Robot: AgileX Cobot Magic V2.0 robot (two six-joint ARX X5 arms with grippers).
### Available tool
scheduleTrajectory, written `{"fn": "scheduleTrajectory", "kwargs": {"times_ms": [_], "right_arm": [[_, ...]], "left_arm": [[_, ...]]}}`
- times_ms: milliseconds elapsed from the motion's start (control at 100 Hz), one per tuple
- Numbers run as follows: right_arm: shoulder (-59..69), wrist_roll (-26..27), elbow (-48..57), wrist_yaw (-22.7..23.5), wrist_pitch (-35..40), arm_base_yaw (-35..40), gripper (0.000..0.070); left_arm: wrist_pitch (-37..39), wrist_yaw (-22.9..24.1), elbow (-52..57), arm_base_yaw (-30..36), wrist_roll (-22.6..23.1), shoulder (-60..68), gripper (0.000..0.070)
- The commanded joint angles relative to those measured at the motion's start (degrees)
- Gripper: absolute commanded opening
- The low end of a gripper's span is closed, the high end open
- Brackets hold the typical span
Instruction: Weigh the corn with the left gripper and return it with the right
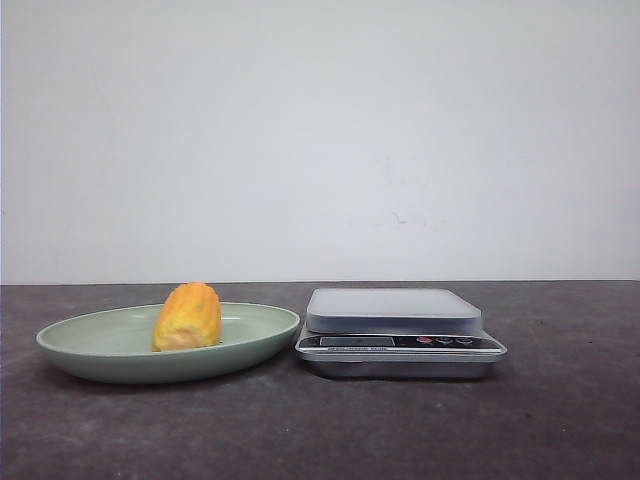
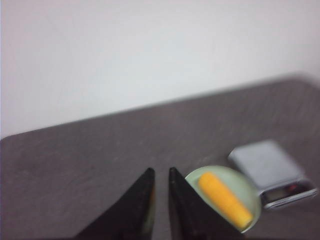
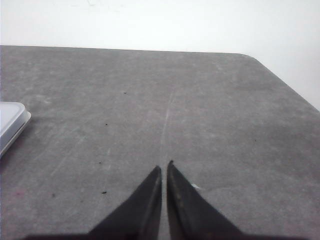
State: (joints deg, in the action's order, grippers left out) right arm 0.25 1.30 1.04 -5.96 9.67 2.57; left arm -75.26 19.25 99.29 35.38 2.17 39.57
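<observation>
The corn (image 1: 188, 316), a stubby yellow-orange cob piece, lies in the green plate (image 1: 90, 345) on the left of the dark table. The left wrist view also shows the corn (image 2: 225, 200) in the plate (image 2: 248, 186), well below and to one side of my left gripper (image 2: 160, 171). That gripper is high above the table, its black fingers nearly together with nothing between them. My right gripper (image 3: 164, 165) is shut and empty over bare table. Neither gripper appears in the front view.
A silver kitchen scale (image 1: 395, 310) with a flat grey platform stands just right of the plate, almost touching it. In the left wrist view the scale (image 2: 265, 162) sits beside the plate. Only a corner of the scale (image 3: 10, 122) shows in the right wrist view.
</observation>
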Motion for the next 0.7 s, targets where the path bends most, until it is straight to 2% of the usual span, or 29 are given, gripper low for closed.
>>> {"fn": "scheduleTrajectory", "kwargs": {"times_ms": [0, 130, 200, 260, 360, 450, 540, 630, 690], "right_arm": [[0.0, -0.3, -0.3, 0.0, -0.7, -0.1, 0.0011], [0.0, -0.3, -0.3, 0.0, -0.7, -0.1, 0.0011], [0.0, -0.3, -0.3, 0.0, -0.7, -0.1, 0.0011], [0.0, -0.3, -0.3, 0.0, -0.7, -0.1, 0.0011], [0.0, -0.4, -0.3, -0.1, -0.7, -0.1, 0.0011], [0.0, -0.3, -0.3, 0.0, -0.7, -0.1, 0.0011], [0.0, -0.3, -0.3, 0.0, -0.7, -0.1, 0.0011], [0.0, -0.3, -0.3, 0.0, -0.7, -0.1, 0.0011], [0.0, -0.3, -0.3, 0.0, -0.7, -0.1, 0.0011]], "left_arm": [[11.1, -3.2, -9.6, -1.9, 7.7, -2.5, 0.0], [38.2, -14.2, -32.5, -9.6, 9.4, -10.3, 0.0], [50.3, -16.9, -43.9, -13.3, 8.9, -14.6, 0.0], [57.3, -18.4, -52.0, -16.3, 7.3, -17.7, 0.0], [61.5, -20.9, -61.3, -21.0, 2.8, -21.1, 0.0], [61.7, -20.3, -67.0, -23.9, -0.9, -22.5, 0.0], [63.5, -20.1, -72.1, -25.5, -1.6, -22.8, 0.0], [68.7, -20.5, -77.3, -26.5, -2.1, -23.2, 0.0], [72.5, -20.6, -80.7, -27.2, -4.0, -24.2, 0.0]]}}
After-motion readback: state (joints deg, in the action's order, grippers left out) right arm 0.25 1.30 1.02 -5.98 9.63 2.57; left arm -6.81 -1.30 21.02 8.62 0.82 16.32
